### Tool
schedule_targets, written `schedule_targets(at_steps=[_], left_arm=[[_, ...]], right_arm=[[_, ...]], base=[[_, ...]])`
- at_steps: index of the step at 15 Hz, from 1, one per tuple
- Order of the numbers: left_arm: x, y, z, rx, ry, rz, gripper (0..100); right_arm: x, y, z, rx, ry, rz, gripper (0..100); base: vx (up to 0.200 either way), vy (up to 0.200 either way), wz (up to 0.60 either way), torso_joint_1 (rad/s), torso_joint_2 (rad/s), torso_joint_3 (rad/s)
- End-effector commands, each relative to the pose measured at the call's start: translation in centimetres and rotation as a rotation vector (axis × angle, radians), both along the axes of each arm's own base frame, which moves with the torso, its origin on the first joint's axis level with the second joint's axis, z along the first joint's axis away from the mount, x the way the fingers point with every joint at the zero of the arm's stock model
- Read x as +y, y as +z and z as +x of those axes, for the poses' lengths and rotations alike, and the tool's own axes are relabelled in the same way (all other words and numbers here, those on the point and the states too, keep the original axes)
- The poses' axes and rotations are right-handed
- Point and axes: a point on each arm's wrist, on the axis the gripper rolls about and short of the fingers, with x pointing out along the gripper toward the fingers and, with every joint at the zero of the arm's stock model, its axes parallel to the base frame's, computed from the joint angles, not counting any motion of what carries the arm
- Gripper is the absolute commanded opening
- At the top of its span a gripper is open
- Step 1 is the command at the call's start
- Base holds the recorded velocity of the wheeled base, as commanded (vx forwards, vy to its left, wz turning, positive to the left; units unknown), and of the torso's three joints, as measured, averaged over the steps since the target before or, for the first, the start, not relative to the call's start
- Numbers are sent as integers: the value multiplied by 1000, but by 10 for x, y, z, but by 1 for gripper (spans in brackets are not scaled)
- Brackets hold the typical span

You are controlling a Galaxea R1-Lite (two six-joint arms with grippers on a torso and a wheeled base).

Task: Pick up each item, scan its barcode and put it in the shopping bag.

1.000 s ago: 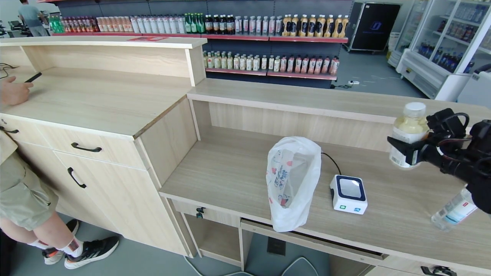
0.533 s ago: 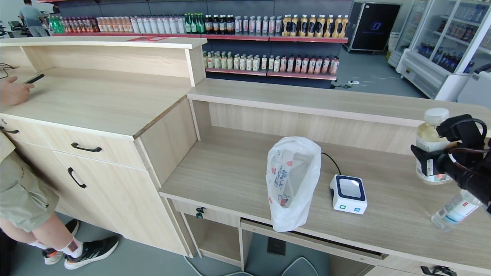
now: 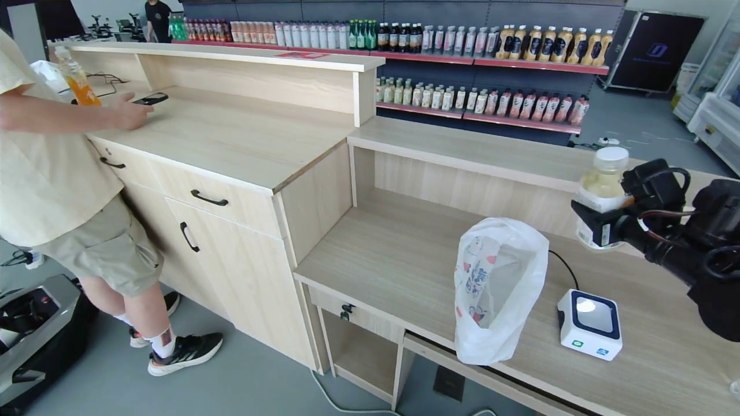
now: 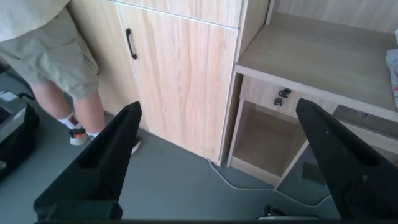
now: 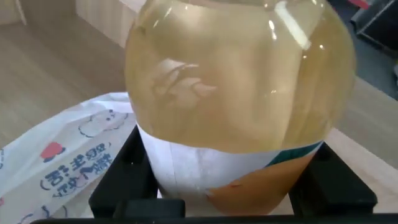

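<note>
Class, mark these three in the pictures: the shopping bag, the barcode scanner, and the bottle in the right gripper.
shopping bag [image 3: 478,278], head view, its printed side wall.
barcode scanner [image 3: 595,315], head view, its glass top.
bottle [image 3: 601,184], head view, its shoulder above the label.

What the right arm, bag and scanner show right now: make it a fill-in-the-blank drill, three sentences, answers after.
1. The right gripper is shut on a bottle that has a ____ cap.
2. The shopping bag stands on the counter to the robot's ____ of the scanner.
3. The left gripper hangs over the floor with its fingers ____.

Missing words: white; left; open.
</note>
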Motion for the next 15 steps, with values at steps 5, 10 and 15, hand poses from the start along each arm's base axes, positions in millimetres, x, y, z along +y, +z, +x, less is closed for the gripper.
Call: schedule_targets(at_steps=[5,10,15], left_arm=[[0,0,0,1,0,0,100],[0,0,0,1,0,0,100],[0,0,0,1,0,0,100]], right_arm=[[24,-86,90,140,337,96,0],[28,-132,117,187,351,105,0],[30,-154,135,180,366,105,0]], base=[[0,0,0,0,0,0],[0,0,0,0,0,0],[0,0,0,0,0,0]])
